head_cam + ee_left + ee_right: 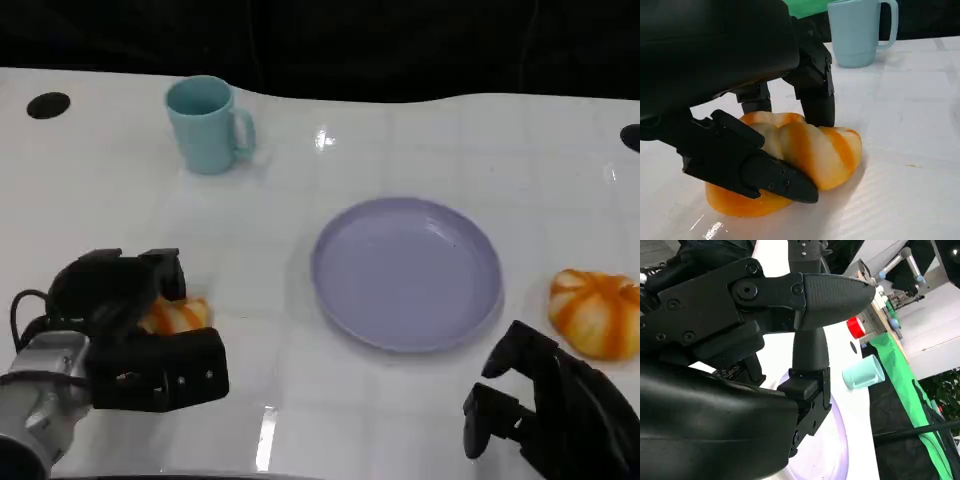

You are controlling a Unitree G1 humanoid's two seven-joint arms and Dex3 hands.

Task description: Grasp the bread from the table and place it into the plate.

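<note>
An orange-and-white striped bread roll (178, 315) lies on the white table at the front left. My left hand (130, 330) grips it, the thumb (755, 167) laid across its near side and the fingers (815, 95) pressing its far side; the bread (810, 150) still rests on the table. The round lavender plate (405, 270) sits in the middle, to the right of that hand, with nothing on it. Over the front right corner my right hand (545, 410) hovers closed and holds nothing. Past that hand's fingers (830, 290) the plate (832, 450) shows again.
A second striped bread roll (597, 310) lies at the right edge, just beyond my right hand. A light blue mug (205, 125) stands at the back left, also in the left wrist view (857, 30). Black holes (48, 105) mark the table's far corners.
</note>
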